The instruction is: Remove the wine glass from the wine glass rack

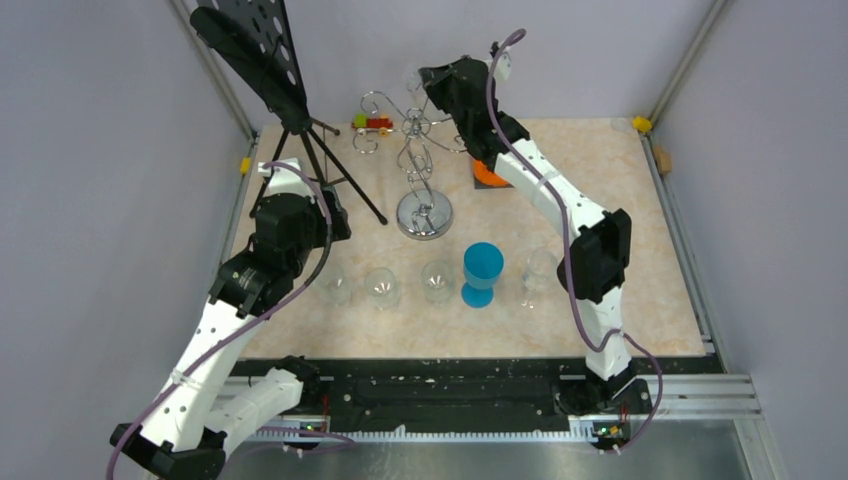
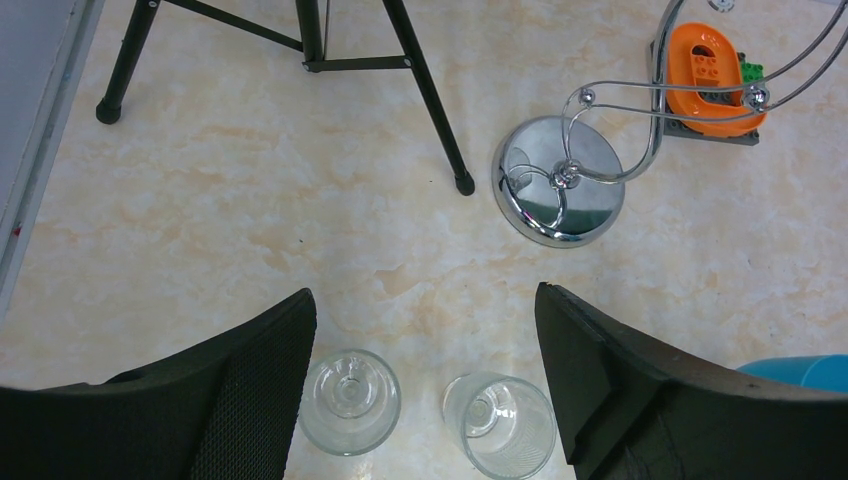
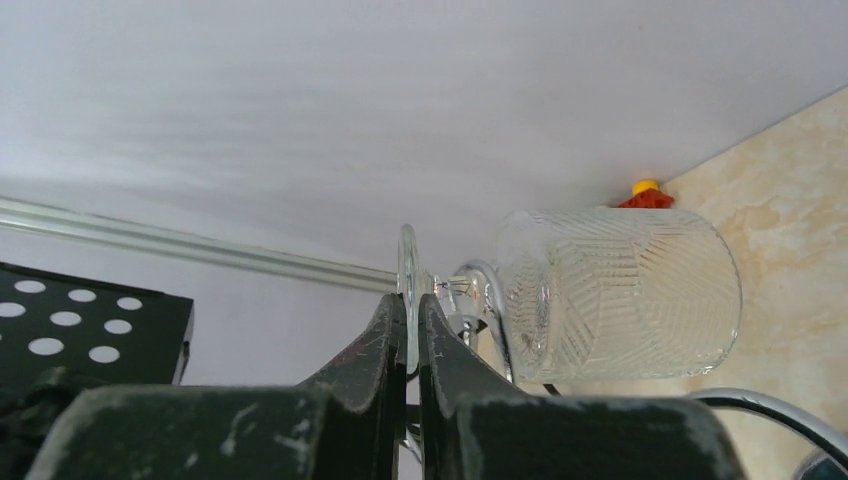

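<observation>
Beige marbled tabletop and pale lilac walls on three sides make up your workspace. At the back centre stands the wine glass rack [image 1: 418, 165], its round mirrored base on the table and its curled arms on top. Your right arm reaches up to those arms. The right gripper [image 3: 412, 305] has its fingers nearly together, pinching the thin edge of the foot of the wine glass [image 3: 620, 295]. In the wrist view the ribbed bowl points to the right, and a chrome hook of the rack curls around the stem just beyond the foot. You cannot tell whether the hook bears any weight. Your left gripper [image 2: 425, 295] hovers over the near left of the table, fingers spread wide and holding nothing. Below it is a row of clear glasses [image 1: 381, 287], with a blue goblet [image 1: 482, 272] among them. A black music stand [image 1: 250, 50] stands at the back left, one foot near the rack's base. An orange block [image 2: 712, 60] sits behind the rack.
</observation>
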Robot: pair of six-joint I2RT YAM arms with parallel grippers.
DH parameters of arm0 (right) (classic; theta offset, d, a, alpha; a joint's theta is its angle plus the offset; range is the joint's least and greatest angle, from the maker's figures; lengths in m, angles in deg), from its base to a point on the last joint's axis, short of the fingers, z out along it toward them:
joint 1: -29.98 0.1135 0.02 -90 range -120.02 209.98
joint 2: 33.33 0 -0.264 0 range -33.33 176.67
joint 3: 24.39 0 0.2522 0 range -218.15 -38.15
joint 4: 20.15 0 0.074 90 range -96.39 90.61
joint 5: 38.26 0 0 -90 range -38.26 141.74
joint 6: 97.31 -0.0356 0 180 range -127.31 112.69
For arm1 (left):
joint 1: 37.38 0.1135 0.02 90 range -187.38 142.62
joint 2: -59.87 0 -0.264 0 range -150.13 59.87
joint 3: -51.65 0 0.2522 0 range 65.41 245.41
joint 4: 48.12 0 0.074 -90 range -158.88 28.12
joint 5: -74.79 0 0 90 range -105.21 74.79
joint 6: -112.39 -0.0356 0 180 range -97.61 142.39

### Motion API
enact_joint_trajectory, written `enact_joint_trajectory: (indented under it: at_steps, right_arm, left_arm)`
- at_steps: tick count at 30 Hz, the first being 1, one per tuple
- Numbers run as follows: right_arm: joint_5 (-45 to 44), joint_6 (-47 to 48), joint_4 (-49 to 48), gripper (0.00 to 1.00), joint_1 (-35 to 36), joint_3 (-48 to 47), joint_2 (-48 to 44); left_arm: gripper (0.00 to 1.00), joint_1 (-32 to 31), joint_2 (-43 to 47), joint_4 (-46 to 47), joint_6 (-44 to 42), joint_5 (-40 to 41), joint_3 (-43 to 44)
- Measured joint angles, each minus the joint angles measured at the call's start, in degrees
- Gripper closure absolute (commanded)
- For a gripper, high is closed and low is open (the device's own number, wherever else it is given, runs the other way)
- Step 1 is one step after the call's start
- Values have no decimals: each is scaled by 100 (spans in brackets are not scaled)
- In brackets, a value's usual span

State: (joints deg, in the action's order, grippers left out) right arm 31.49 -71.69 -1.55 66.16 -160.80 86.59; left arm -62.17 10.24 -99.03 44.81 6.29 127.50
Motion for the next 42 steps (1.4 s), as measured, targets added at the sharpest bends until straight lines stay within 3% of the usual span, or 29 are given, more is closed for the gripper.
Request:
enact_joint_trajectory:
  at_steps: [12, 29, 42]
  right_arm:
    - [-229, 0, 946, 100, -24, -610, 15]
    - [22, -527, 857, 100, -81, -188, -107]
    - [-9, -321, 702, 100, -35, 221, -404]
  left_arm:
    - [16, 9, 2, 20, 0, 0, -39]
    - [16, 42, 2, 31, 0, 0, -42]
    - [16, 50, 0, 33, 4, -4, -50]
